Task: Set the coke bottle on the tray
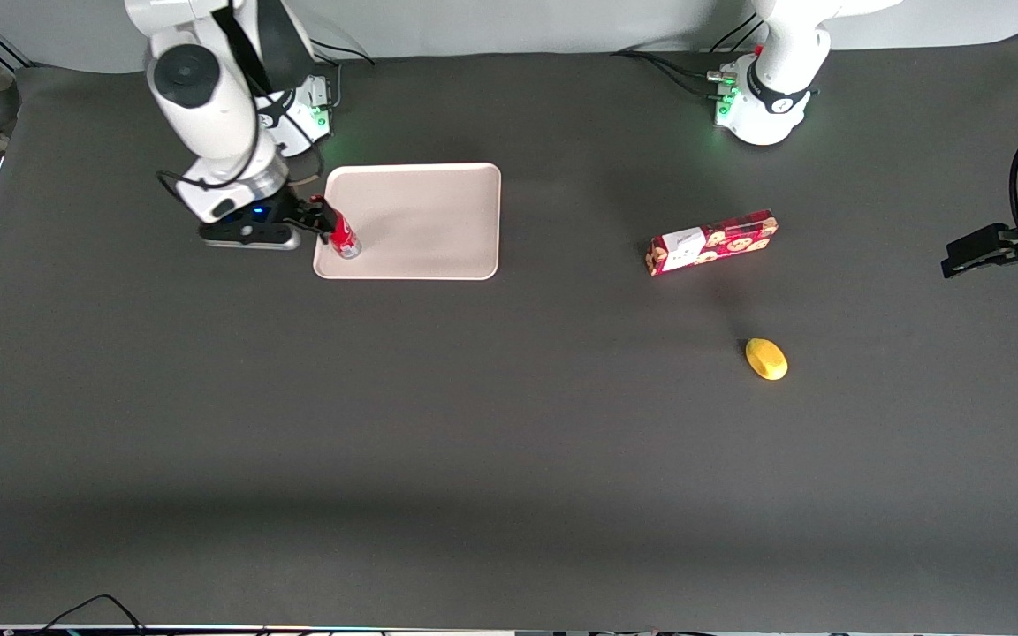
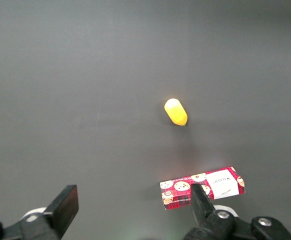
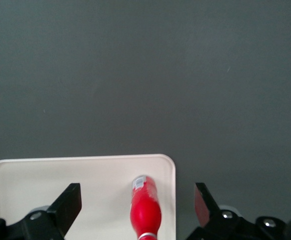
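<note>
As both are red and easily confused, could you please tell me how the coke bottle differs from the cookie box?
The coke bottle is small and rounded; the cookie box is longer and flat-sided. The bottle is on the tray, between the open fingers of the right arm's tool; the box lies on the bare table toward the parked arm's end. The bottle is plain red with a silvery base; the box carries cookie pictures and a white label. Both are mainly red.

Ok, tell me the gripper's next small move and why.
Probably lift the gripper straight up and away. Its fingers stand open, clear of the bottle, which already rests on the tray near the tray's edge.
</note>
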Robot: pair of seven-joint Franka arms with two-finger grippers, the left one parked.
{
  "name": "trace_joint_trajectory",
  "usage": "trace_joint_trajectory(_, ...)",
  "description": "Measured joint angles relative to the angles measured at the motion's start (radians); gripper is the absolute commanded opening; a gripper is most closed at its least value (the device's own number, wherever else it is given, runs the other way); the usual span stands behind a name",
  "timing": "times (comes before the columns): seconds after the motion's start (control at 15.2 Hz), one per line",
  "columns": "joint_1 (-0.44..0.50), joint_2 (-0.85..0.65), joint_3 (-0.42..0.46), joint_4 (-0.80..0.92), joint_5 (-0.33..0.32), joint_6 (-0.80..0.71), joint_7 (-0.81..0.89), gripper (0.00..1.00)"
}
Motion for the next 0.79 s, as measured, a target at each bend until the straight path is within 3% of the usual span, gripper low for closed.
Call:
trace_joint_trajectory(0.46, -0.017, 0.081, -0.226, 0.377, -0.057, -0.212, -0.269, 1.00)
trace_joint_trajectory(0.79, -0.088, 0.209, -0.260, 0.653, -0.053, -0.400, -0.396, 1.00)
